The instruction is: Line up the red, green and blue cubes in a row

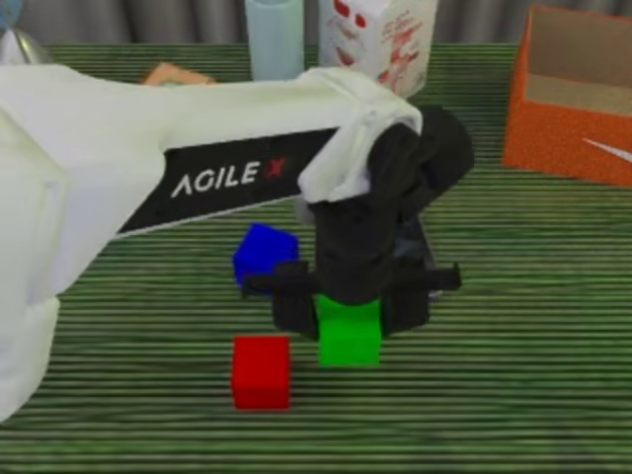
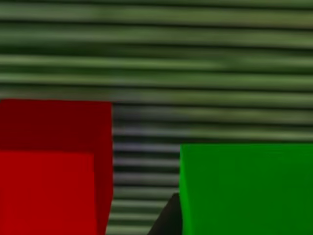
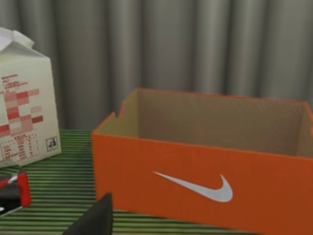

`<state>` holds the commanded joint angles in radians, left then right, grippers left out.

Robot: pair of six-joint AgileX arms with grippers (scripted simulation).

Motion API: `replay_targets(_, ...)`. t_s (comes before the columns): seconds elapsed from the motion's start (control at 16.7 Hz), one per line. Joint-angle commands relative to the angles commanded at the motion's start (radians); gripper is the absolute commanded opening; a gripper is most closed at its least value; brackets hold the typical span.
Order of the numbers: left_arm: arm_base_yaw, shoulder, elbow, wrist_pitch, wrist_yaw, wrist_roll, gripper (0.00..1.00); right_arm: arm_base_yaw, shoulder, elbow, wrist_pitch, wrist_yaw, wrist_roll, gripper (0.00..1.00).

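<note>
My left gripper (image 1: 350, 304) reaches down near the table's middle, its two black fingers pressed against either side of the green cube (image 1: 349, 338), which is held just above the striped green cloth. The red cube (image 1: 261, 370) sits just left of the green one with a small gap between them. In the left wrist view the red cube (image 2: 49, 166) and green cube (image 2: 244, 191) stand side by side, and one dark fingertip (image 2: 168, 218) touches the green cube's side. Behind them, partly under the arm, is the blue cube (image 1: 265, 255). My right gripper (image 3: 146, 226) is parked outside the top view, open, holding nothing.
An open orange shoe box (image 1: 573, 99) stands at the back right, also the orange shoe box (image 3: 195, 166) close to the right gripper. A milk carton (image 1: 380, 39) and a pale blue cup (image 1: 275, 39) stand along the back edge. A red-and-black object (image 3: 14, 193) lies beside the carton.
</note>
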<state>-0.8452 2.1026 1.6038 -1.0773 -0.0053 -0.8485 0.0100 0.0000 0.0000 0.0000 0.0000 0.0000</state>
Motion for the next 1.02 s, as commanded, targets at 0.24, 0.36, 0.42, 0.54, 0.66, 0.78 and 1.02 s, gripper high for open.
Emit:
replay_targets(0.24,-0.004,0.037,-0.089,0.129,0.0,0.001,0.0,0.0,0.0,0.0,0.0,0.0,0.0,1.0)
replay_targets(0.36,-0.006,0.044,-0.105,0.149,0.0,0.001,0.0,0.0,0.0,0.0,0.0,0.0,0.0,1.0)
replay_targets(0.42,-0.006,0.044,-0.105,0.149,0.0,0.001,0.0,0.0,0.0,0.0,0.0,0.0,0.0,1.0)
replay_targets(0.54,-0.006,0.044,-0.105,0.149,0.0,0.001,0.0,0.0,0.0,0.0,0.0,0.0,0.0,1.0)
replay_targets(0.66,-0.006,0.044,-0.105,0.149,0.0,0.001,0.15,0.0,0.0,0.0,0.0,0.0,0.0,1.0)
replay_targets(0.78,-0.006,0.044,-0.105,0.149,0.0,0.001,0.3,0.0,0.0,0.0,0.0,0.0,0.0,1.0)
replay_targets(1.02,-0.006,0.044,-0.105,0.149,0.0,0.001,0.6,0.0,0.0,0.0,0.0,0.0,0.0,1.0)
